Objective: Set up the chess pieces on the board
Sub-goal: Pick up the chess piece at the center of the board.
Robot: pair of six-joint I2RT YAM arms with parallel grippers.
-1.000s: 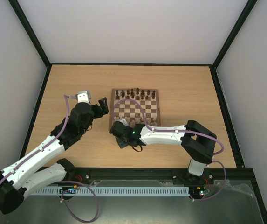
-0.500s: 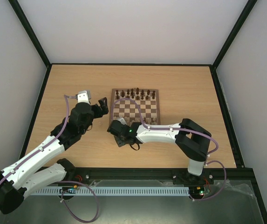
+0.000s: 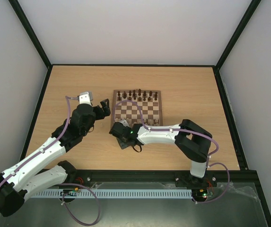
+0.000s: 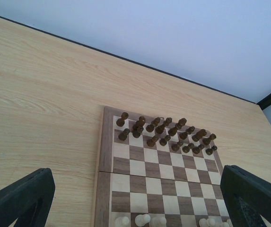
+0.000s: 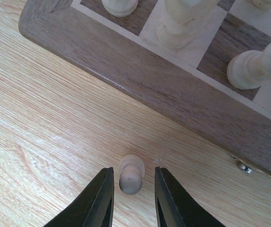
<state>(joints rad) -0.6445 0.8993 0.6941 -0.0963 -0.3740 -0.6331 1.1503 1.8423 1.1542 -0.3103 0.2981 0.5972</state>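
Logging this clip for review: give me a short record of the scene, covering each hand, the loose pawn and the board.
left hand: open, empty, off the left side of the board
right hand: open, one finger on either side of the pawn, not closed on it
pawn: pale, on the table just outside the board's near border
dark pieces: on the two far rows
pale pieces: some on the near rows

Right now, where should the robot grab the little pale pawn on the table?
Probably pinch the pawn just below its round head, coming from above: it seems upright beside the chessboard, and the right end effector stands open on either side of it.
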